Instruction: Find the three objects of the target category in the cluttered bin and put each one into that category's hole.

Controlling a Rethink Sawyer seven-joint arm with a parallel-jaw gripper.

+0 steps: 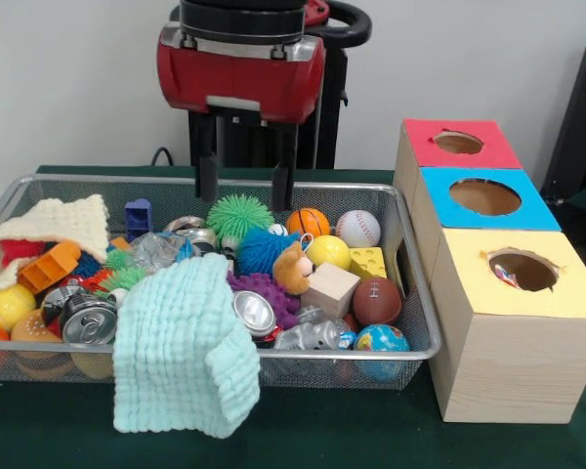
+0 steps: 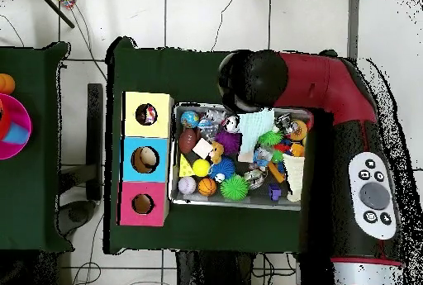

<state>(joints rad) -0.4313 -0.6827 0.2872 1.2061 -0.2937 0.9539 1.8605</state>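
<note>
Wire-mesh bin (image 1: pixel 20 191) brims with balls, cans and cloths; the gripper (image 1: pixel 244 181) hangs above its near rim, fingers (image 1: pixel 207 176) spread apart and empty.

The mint cloth (image 1: pixel 181 357) hangs over the front of the wire bin (image 1: pixel 415 283) and hides whatever lies under it. In the yellow hole (image 1: pixel 523 271) only a tiny bit of something printed shows, too small to tell. From above, the red arm (image 2: pixel 330 92) covers one corner of the bin.
</note>
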